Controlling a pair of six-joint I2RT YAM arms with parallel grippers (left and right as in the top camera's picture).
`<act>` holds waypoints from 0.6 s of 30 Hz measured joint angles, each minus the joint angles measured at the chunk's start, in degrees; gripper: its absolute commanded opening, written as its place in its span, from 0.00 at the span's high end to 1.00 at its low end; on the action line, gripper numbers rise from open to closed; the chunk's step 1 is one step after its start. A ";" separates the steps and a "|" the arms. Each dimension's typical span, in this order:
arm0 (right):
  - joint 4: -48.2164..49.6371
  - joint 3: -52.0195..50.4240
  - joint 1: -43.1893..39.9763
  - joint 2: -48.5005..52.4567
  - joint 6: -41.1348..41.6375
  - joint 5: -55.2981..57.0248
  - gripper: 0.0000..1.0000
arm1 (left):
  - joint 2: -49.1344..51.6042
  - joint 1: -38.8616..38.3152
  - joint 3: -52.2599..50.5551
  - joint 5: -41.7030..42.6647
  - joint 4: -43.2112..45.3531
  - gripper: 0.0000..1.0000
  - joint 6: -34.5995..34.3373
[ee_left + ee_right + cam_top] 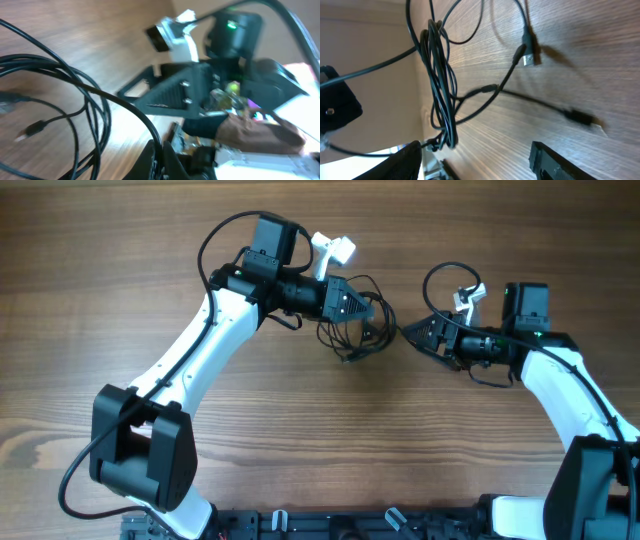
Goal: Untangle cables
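You'll find the cables [350,338] held up above the table [150,240], nearer its far edge than its near one, between the left gripper [372,308] and the right gripper [405,332].

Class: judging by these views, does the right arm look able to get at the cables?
Probably yes. The right end effector stands open, the cables are just ahead of it, and nothing shows between; the left end effector is at their other side.

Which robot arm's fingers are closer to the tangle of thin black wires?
Left. The left fingers are shut right on the tangle of thin black wires; the right fingers are open just beside it.
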 measured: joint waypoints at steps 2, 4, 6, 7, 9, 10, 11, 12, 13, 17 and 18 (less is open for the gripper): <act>0.04 0.00 1.40 0.00 0.61 -0.42 0.39 | -0.02 -0.07 0.00 3.06 0.02 0.96 1.36; 0.98 0.00 3.17 0.00 1.22 -0.70 0.52 | 0.00 -0.24 0.00 4.81 0.00 0.96 2.05; 2.60 0.00 5.16 0.00 1.68 -1.09 0.69 | 0.00 -0.24 0.00 5.55 -0.42 0.96 2.32; 3.74 0.00 6.12 0.00 1.88 -1.16 0.83 | 0.00 -0.22 0.00 5.81 -0.94 0.96 2.47; 4.50 0.00 6.91 0.00 2.84 -1.29 0.91 | -0.02 -0.22 0.00 5.27 -2.36 0.96 2.60; 4.90 0.00 6.91 0.00 2.99 -1.29 0.95 | 0.00 -0.24 0.00 3.08 -3.50 0.96 2.71; 5.49 0.00 6.91 0.00 3.19 -1.27 0.96 | 0.00 -0.24 0.02 0.92 -4.48 0.96 2.84; 6.03 0.00 6.91 0.00 3.19 -1.22 0.96 | 0.00 -0.24 0.00 -2.25 -6.05 0.95 2.86; 6.16 0.00 6.91 0.00 3.19 -1.22 0.96 | 0.00 -0.24 0.02 -7.61 -7.65 0.86 2.91; 6.49 0.00 6.91 0.00 3.23 -0.13 0.96 | 0.00 -0.50 0.00 -24.06 -13.40 0.21 2.91; 6.64 0.00 6.91 0.00 3.50 0.33 0.96 | 0.04 -0.50 0.00 -26.38 -14.14 0.22 2.99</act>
